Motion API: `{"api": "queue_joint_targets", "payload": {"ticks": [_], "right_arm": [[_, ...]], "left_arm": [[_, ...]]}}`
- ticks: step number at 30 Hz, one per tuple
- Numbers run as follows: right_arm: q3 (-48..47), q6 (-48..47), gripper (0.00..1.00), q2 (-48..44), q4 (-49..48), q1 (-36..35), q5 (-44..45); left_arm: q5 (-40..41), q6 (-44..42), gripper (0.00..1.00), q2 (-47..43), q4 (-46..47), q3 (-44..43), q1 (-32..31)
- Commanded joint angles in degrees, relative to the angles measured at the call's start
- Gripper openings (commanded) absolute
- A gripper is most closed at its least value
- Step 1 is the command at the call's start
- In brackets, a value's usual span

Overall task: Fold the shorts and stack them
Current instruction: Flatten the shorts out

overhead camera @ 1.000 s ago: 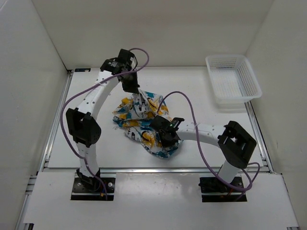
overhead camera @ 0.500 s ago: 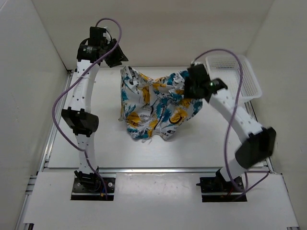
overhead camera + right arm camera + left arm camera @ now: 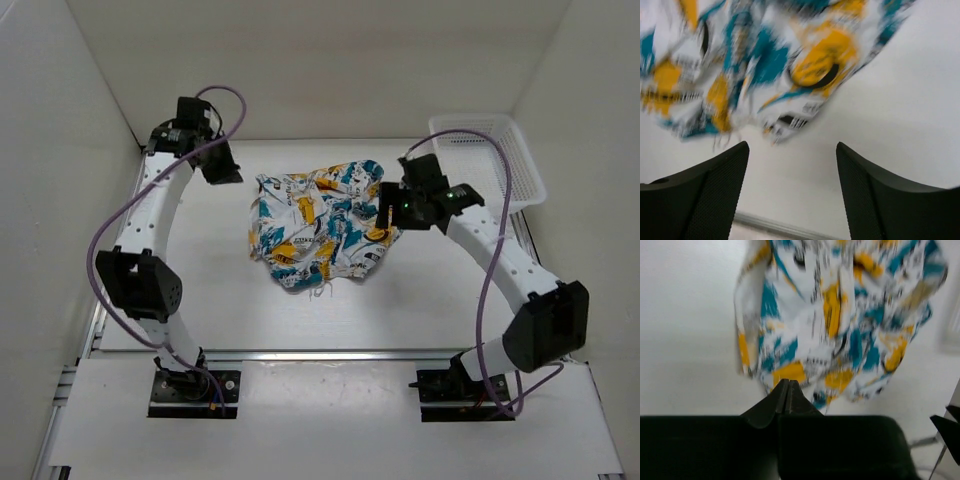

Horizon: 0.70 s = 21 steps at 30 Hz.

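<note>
The shorts (image 3: 318, 225), white with yellow, teal and black print, lie loosely spread and rumpled in the middle of the table. They fill the upper part of the left wrist view (image 3: 840, 320) and the top of the right wrist view (image 3: 765, 60), blurred. My left gripper (image 3: 222, 172) hovers off their back left corner, shut, with nothing between its fingertips (image 3: 786, 385). At their right edge my right gripper (image 3: 392, 212) stands open and empty, bare table between its fingers (image 3: 720, 180).
A white lattice basket (image 3: 484, 166) stands at the back right of the table. Purple cables loop over both arms. White walls enclose the table on three sides.
Both grippers lifted and spread the shorts, then let them drop onto the table. The left gripper opened and shut again while pulling back left. The right gripper opened.
</note>
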<state>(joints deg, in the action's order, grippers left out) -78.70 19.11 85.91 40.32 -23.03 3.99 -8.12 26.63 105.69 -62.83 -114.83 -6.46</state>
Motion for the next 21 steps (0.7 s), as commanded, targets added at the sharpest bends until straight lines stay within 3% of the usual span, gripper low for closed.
{"api": "queue_joint_targets", "payload": {"ticks": [1, 2, 3, 6, 7, 8, 12, 14, 16, 19, 21], "right_arm": [[7.8, 5.4, 0.76, -5.0, -2.3, -8.8, -5.3], [9.2, 6.8, 0.82, -5.6, -2.3, -10.3, -5.3], [11.4, 9.2, 0.88, -5.6, -2.3, -12.5, -5.3], [13.7, 11.6, 0.94, -6.2, -2.8, -13.1, -4.3], [14.3, 11.6, 0.96, -6.2, -2.8, -13.1, -4.3], [14.3, 11.6, 0.97, -6.8, -2.8, -13.1, -3.6], [13.0, 9.5, 0.98, -9.1, -0.5, -9.8, -3.0], [12.3, 9.0, 1.0, -11.0, 1.3, -8.0, -1.4], [11.8, 8.5, 1.0, -13.6, 3.1, -6.5, -1.4], [11.8, 8.5, 1.0, -18.2, 6.1, -2.2, -0.2], [11.8, 8.0, 1.0, -20.8, 7.8, 2.5, 0.3]], "left_arm": [[-4.8, -3.6, 0.1, -8.9, 0.9, 15.2, -3.8], [-5.8, -2.7, 0.11, -10.0, 2.3, 19.2, -4.7], [-5.9, -1.8, 0.32, -10.8, 4.4, 22.9, -6.9], [-4.4, -0.4, 0.76, -11.3, 5.6, 31.8, -10.3], [-3.0, -0.4, 0.97, -9.7, 6.5, 33.6, -12.9], [-1.8, 0.3, 1.0, -9.0, 7.4, 34.2, -14.0], [1.6, -0.3, 0.99, -1.8, 9.7, 34.8, -17.3], [2.1, -1.0, 0.91, 3.0, 11.1, 34.1, -17.8], [2.8, -1.1, 0.7, 5.4, 11.1, 32.9, -18.4], [-0.2, -1.1, 0.11, 7.9, 11.1, 29.3, -20.3], [-4.7, -1.1, 0.11, 7.9, 11.1, 25.5, -24.1]]}}
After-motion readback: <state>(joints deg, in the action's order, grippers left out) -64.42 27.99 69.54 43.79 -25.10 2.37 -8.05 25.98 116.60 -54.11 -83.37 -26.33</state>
